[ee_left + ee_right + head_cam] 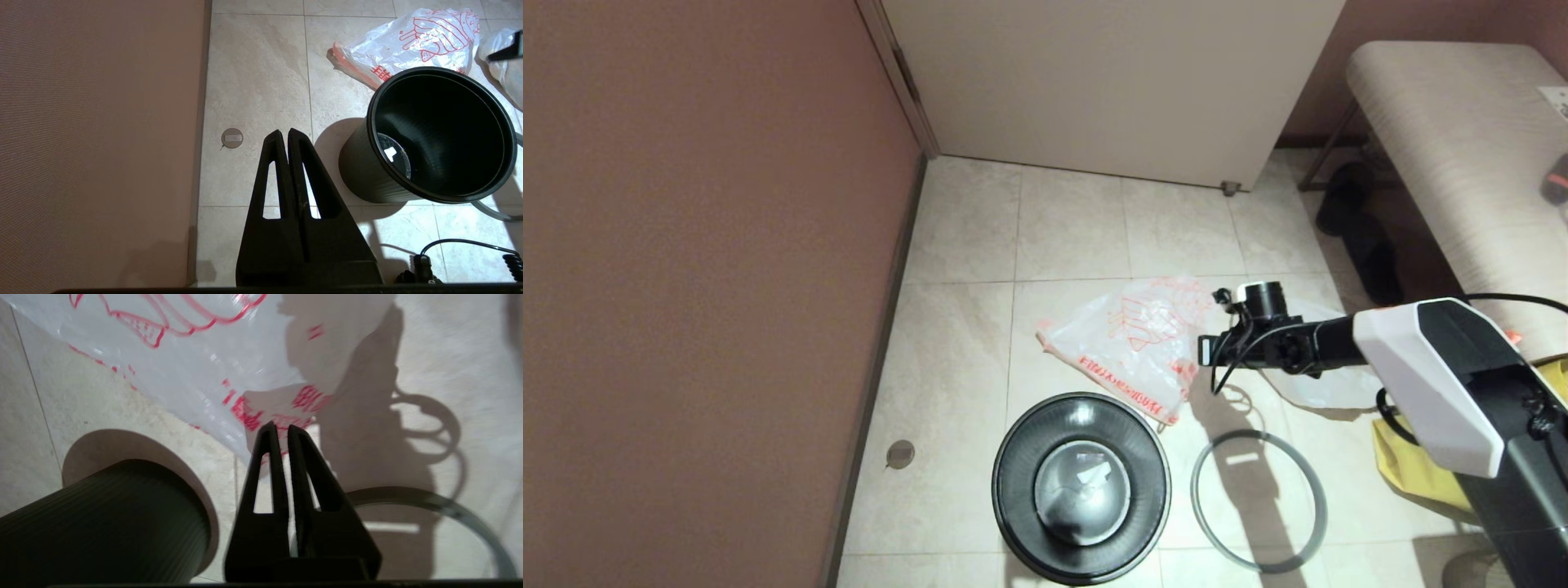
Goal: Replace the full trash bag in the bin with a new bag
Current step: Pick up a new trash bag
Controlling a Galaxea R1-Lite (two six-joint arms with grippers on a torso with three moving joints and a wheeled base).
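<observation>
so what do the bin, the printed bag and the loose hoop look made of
Round black bin: seemingly moulded plastic, with glossy, finely ribbed walls. Orange-printed white bag: thin translucent plastic film, crinkled and shiny. Thin grey hoop lying on the tiles: probably plastic, though metal is possible.

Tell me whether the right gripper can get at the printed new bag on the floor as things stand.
Probably yes. The right gripper hangs just above the new bag with nothing between; the bin and grey hoop lie off to the side.
</observation>
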